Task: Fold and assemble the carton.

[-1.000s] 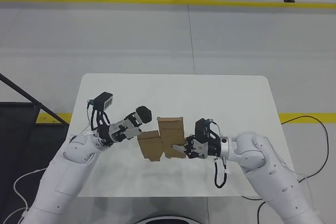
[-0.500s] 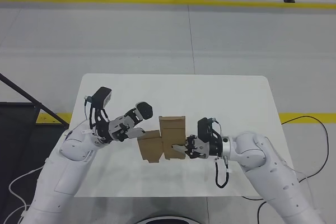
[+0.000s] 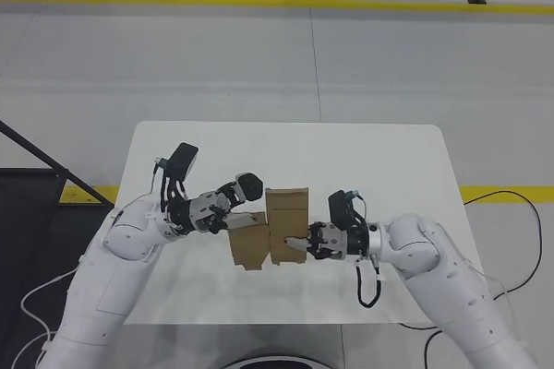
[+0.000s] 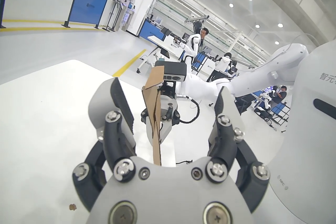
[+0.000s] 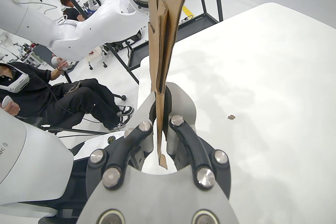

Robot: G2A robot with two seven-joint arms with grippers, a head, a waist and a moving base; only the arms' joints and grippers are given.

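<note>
Two arms are angling inward from opposite sides over the near half of the white table (image 3: 379,166), their elbows spread wide and their wrists facing one another with the carton (image 3: 270,226) between them. The right gripper (image 3: 305,245) is held up above the table, level with the sheet and pointing toward the left arm. Its jaws are pressing tight on the edge of the carton nearest it, so the cardboard is running straight out from between the pads. The left gripper (image 3: 247,205) is sitting at the opposite edge with its jaws spread wide. The cardboard edge is reaching in between the two fingers (image 4: 118,93) but is touching neither pad.

The carton is lying flattened, turning its broad brown face up toward the top camera and its thin edge toward each wrist camera. It is stretching from one gripper to the other. Its taller panel, on the right gripper's side, is running lengthwise away from the robot, and a shorter panel is sitting lower beside it on the left gripper's side. Whether the sheet is touching the table I cannot tell. One small brown scrap (image 5: 231,117) is lying on the tabletop, apart from the carton.
</note>
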